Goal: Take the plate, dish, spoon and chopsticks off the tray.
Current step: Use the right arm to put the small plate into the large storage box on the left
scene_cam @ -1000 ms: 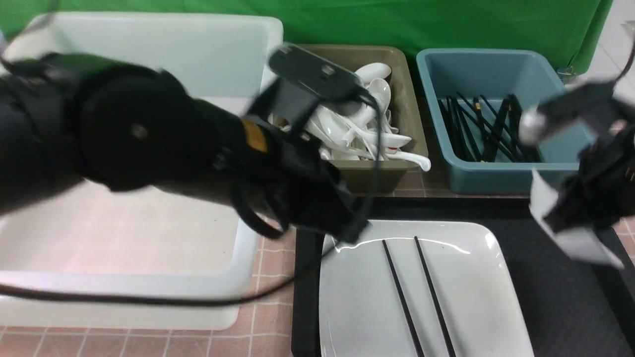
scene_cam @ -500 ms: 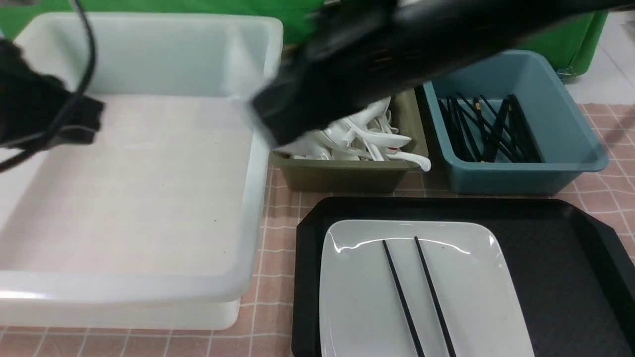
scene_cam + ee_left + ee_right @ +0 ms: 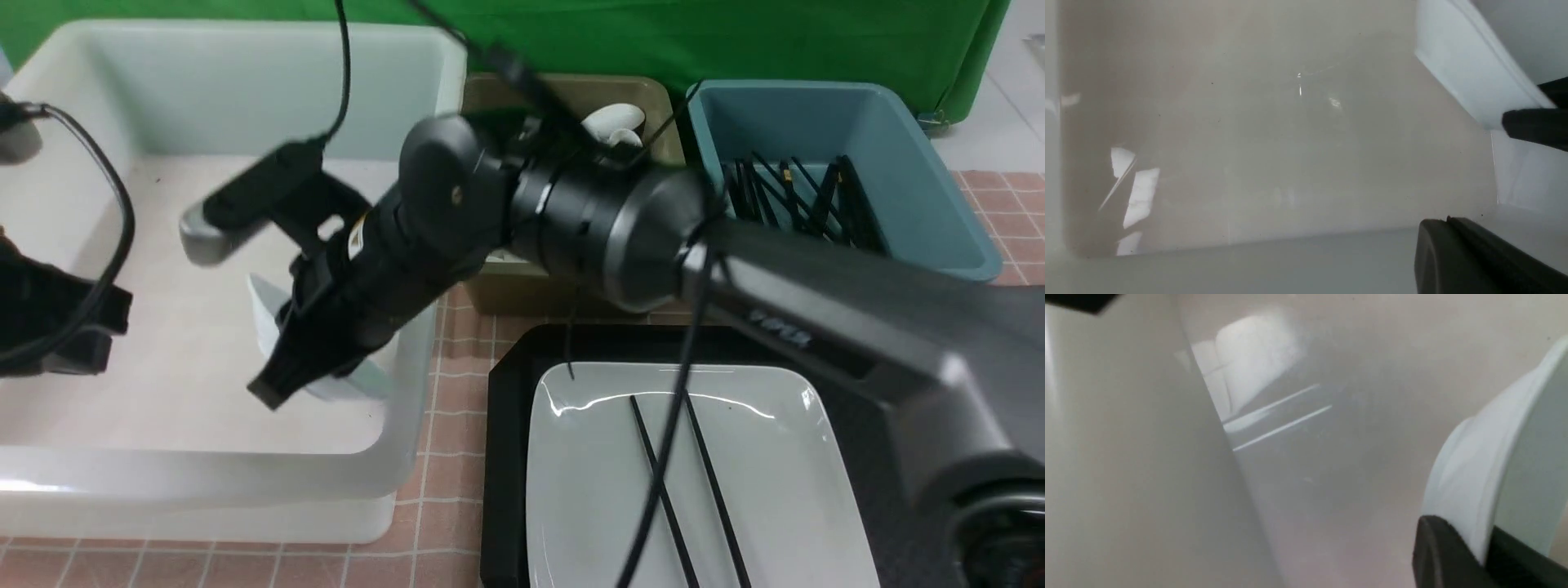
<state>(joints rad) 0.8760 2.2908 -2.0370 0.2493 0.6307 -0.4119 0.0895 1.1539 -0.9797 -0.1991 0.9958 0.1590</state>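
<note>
My right hand is at the middle left of the front view, low inside the white tub. It is closed tight on the rim of the dish. The dish is small, white and shiny, with round corners, and it is tipped up on its edge. In my right wrist view its thick smooth rim sits between my black fingers. I cannot tell if the dish touches the tub floor.

My left hand is at the left edge of the front view, over the same tub. Its fingers are pressed together with nothing between them.

The tray is at the bottom right. It is black with a raised rim and a cut corner. The plate lies flat on it, big, white and glossy, with soft round corners. The chopsticks, two thin straight black sticks, lie side by side on the plate. Up top, a brown box holds white spoons and a blue box holds more black sticks. The desk has a pink checked cloth.
</note>
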